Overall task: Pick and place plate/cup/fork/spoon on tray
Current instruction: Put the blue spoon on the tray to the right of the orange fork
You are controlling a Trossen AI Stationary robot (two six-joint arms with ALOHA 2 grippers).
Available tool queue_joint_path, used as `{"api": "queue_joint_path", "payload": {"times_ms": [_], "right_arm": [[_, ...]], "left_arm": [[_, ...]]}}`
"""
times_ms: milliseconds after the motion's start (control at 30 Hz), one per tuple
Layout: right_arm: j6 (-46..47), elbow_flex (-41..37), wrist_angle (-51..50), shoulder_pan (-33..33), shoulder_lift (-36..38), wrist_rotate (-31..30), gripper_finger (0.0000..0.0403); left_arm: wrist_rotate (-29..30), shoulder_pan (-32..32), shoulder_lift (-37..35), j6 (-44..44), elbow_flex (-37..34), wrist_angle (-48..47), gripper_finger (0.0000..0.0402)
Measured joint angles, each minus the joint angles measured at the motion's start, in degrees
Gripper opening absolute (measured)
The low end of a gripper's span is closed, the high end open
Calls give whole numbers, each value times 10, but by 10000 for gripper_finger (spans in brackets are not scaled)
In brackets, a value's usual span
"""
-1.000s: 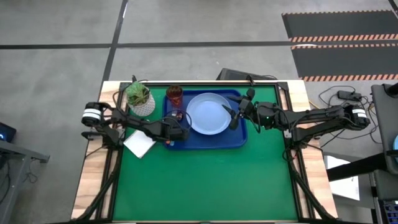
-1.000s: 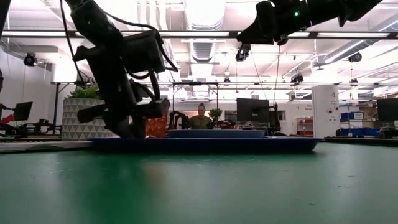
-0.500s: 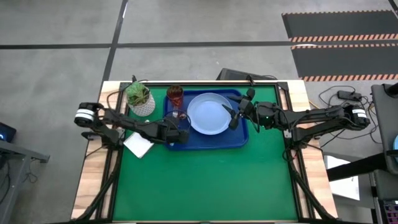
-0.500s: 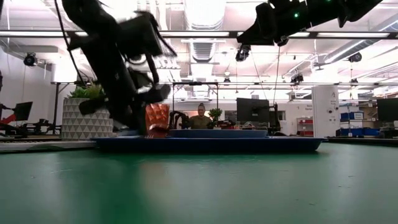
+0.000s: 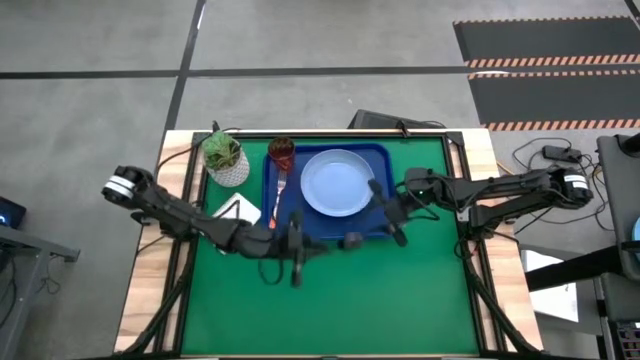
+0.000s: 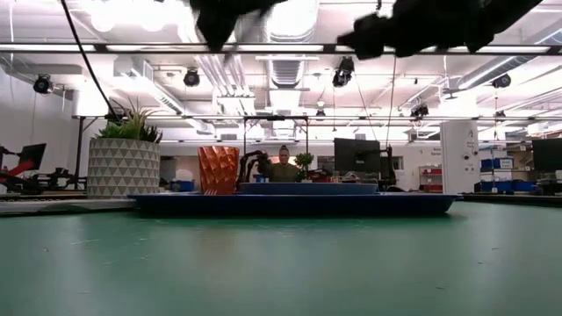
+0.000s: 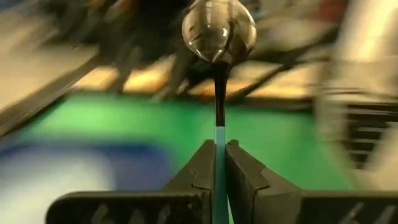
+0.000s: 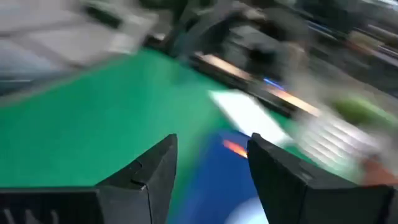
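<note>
Beside tray (image 5: 330,228), plant pot (image 5: 226,160), paper (image 5: 238,212)

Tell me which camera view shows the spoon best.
The left wrist view: the spoon stands clear there, its light-blue handle clamped between the left gripper fingers, its shiny bowl beyond them. The high view shows only the spoon's blurred bowl near the tray edge. The low and right wrist views show no spoon.

**A robotics lab in an open industrial hall**

The table (image 5: 330,290) stands on a bare concrete floor (image 5: 90,100) marked with dark lines and hazard-striped mats (image 5: 545,45). Beyond it, exposed ceiling ducts (image 6: 290,66), strip lights, monitors (image 6: 358,154) on desks and a seated person (image 6: 283,167) fill the room. Cables (image 5: 545,155) lie beside the table.
</note>
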State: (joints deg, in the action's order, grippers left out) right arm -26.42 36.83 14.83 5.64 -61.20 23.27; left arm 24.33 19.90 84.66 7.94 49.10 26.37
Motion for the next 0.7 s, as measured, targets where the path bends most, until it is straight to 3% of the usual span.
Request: {"api": "queue_joint_path", "payload": {"times_ms": [67, 133, 333, 533, 700], "right_arm": [[-17, 0, 13, 0, -8, 84, 182], [-9, 0, 49, 0, -15, 127, 182], [96, 0, 217, -1, -65, 143, 182], [101, 0, 314, -11, -134, 149, 182], [123, 0, 415, -26, -177, 188, 182]], "left_arm": [[-54, 15, 5, -54, -1, 57, 3], [-64, 24, 11, -75, -3, 84, 3], [-65, 13, 43, -84, -3, 125, 3], [-65, -9, 61, -84, -2, 163, 3], [-67, -25, 74, -84, -1, 166, 2]]}}
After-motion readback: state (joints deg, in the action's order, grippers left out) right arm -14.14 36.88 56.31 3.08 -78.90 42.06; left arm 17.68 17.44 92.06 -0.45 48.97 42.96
